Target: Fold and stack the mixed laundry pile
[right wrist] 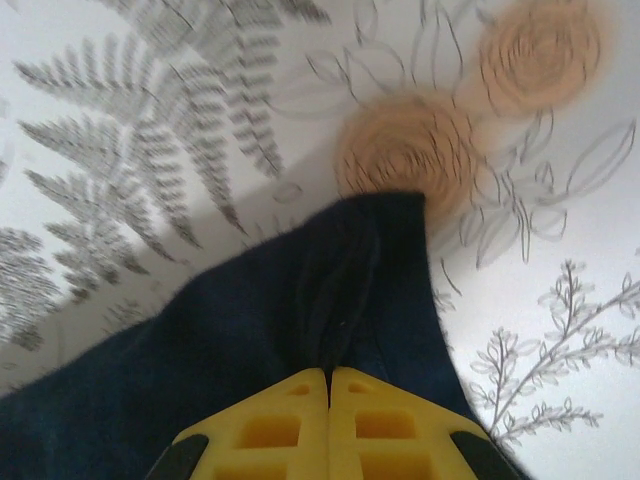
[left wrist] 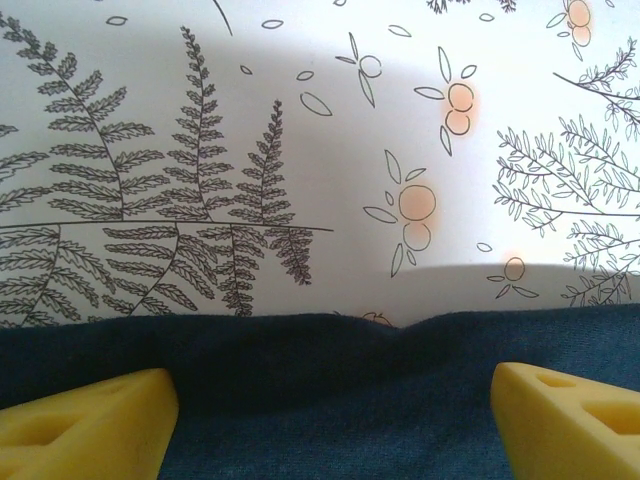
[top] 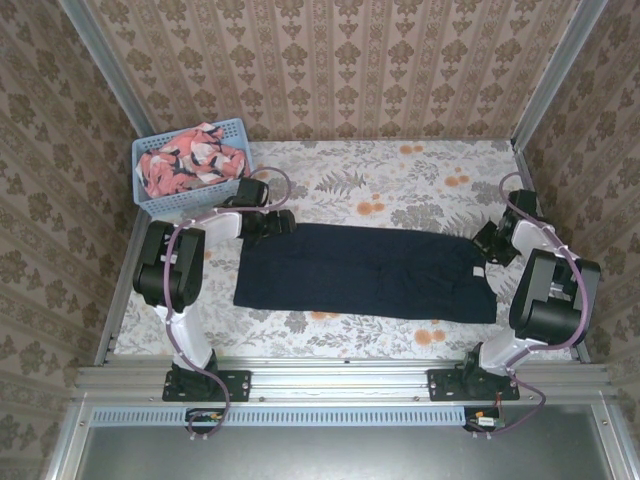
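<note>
no words or numbers can be read here. the table cloth [top: 400, 190] has drawn ferns and orange flowers on it, not letters. the dark navy garment [top: 365, 270] is plain, with no readable tag.

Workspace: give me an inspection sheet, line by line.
Surface: floral cloth, lying flat.
Job's things: navy garment spread flat; pink garment bunched in basket.
Clutter: nothing seen.
End effectors: left end effector open over the navy garment's edge; right end effector shut on its corner.
Cables: purple cables run along the arms.
Surroundings: wallpapered walls on three sides.
</note>
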### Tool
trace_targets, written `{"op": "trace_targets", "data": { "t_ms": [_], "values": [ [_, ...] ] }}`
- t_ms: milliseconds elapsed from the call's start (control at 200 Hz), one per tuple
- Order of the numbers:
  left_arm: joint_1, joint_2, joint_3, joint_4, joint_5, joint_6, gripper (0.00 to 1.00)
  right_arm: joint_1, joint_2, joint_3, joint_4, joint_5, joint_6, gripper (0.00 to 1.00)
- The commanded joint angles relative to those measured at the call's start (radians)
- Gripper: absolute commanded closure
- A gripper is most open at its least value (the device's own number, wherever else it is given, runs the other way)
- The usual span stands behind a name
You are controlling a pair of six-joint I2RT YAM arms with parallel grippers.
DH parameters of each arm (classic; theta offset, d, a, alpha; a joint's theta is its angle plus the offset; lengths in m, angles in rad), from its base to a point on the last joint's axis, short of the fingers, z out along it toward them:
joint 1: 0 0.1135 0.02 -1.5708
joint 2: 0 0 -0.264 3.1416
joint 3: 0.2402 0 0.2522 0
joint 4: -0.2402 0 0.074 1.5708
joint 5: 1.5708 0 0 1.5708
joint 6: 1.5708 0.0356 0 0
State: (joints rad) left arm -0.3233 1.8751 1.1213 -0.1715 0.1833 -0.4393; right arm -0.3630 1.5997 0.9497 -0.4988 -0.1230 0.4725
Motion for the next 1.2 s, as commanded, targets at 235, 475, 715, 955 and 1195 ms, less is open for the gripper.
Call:
{"op": "trace_targets", "data": {
  "t_ms": [235, 475, 715, 955, 1195],
  "values": [
    [0.027, 0.004, 0.051, -0.136, -0.025, 0.057, 0.13, -0.007, -0.037, 0.05, -0.088, 0.079, -0.03, 0.66],
    [-0.004, -0.149, 0.028, -0.224, -0.025, 0.066, 0.07, 0.121, -0.244, -0.049, -0.11, 0.035, -0.023, 0.62],
    [-0.108, -0.202, -0.054, -0.157, 0.032, -0.012, 0.09, 0.233, -0.102, -0.077, 0.024, -0.111, 0.052, 0.71],
    [-0.126, -0.062, -0.067, -0.021, 0.064, -0.093, 0.11, 0.224, 0.148, 0.099, 0.091, -0.049, 0.084, 0.73],
    [-0.126, 0.058, 0.049, -0.026, 0.013, -0.038, 0.1, 0.217, 0.426, 0.402, 0.108, -0.11, 0.088, 0.73]
  ]
}}
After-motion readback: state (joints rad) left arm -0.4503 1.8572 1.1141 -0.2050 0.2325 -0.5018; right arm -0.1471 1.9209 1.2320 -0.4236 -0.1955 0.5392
